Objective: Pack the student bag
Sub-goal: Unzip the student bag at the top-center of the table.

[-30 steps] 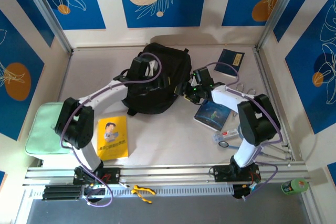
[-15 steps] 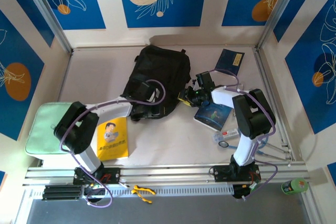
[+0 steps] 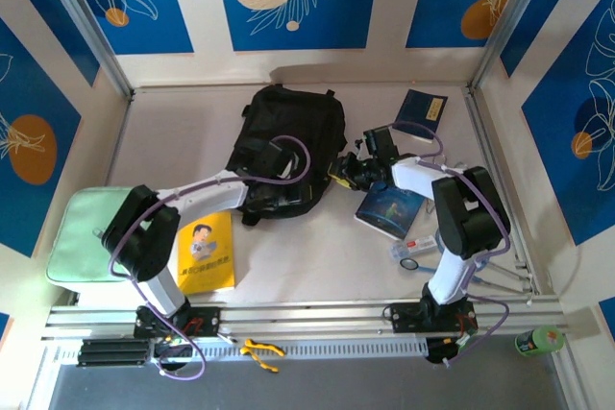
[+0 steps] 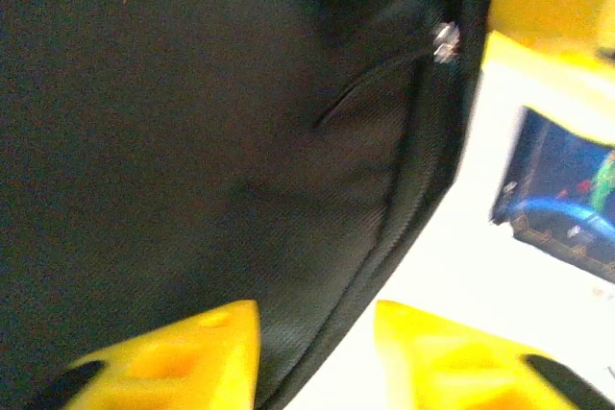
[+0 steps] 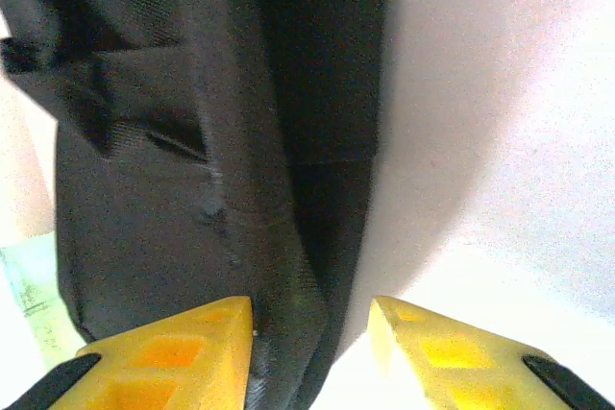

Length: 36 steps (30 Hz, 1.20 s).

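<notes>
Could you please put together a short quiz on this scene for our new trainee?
1. True or false: the yellow book lies on the table, outside the student bag.
2. The pale green pad lies: A) at the table's left edge; B) on the bag; C) under the blue book.
3. What sits between the fingers of the right hand?
Key: 1 true; 2 A; 3 the student bag's edge.

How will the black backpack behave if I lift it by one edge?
Probably floppy: the backpack lies slumped with folds, so a lifted edge would likely bend rather than raise the whole bag. Its woven fabric looks matte in the left wrist view, so it should grip well. Its strap might snag.
</notes>
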Each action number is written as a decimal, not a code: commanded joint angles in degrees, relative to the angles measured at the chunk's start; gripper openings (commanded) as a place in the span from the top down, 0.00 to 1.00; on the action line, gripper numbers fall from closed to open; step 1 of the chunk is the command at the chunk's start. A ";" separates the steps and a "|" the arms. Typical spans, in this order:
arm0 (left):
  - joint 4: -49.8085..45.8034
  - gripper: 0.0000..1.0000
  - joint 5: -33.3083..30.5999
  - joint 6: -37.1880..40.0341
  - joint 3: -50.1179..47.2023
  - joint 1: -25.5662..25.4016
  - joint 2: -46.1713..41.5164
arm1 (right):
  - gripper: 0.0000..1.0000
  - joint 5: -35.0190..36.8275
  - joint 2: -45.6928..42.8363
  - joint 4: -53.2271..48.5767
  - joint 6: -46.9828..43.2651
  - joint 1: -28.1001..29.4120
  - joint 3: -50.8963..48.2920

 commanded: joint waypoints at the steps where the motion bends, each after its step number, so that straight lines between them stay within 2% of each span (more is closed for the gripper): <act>1: 4.25 0.55 2.61 -5.66 1.32 1.19 0.29 | 0.62 -1.74 -1.22 0.11 -0.84 0.04 0.99; 5: 8.71 0.51 6.06 -10.03 2.33 2.68 5.22 | 0.63 -2.06 0.75 0.90 0.12 0.71 -0.24; 14: 10.58 0.45 4.81 -12.59 6.36 3.29 11.78 | 0.66 -0.27 2.71 0.83 -0.08 0.79 -1.38; 17: 12.21 0.45 6.17 -13.59 7.00 3.89 12.98 | 0.66 -0.08 3.17 0.85 0.34 0.85 -1.84; 31: 13.20 0.57 11.91 -11.27 11.06 4.55 15.72 | 0.67 -0.27 3.44 1.82 1.64 0.68 -2.57; 36: 12.63 0.65 12.83 -9.68 11.83 4.60 16.36 | 0.68 -0.20 3.33 1.90 2.23 0.50 -2.74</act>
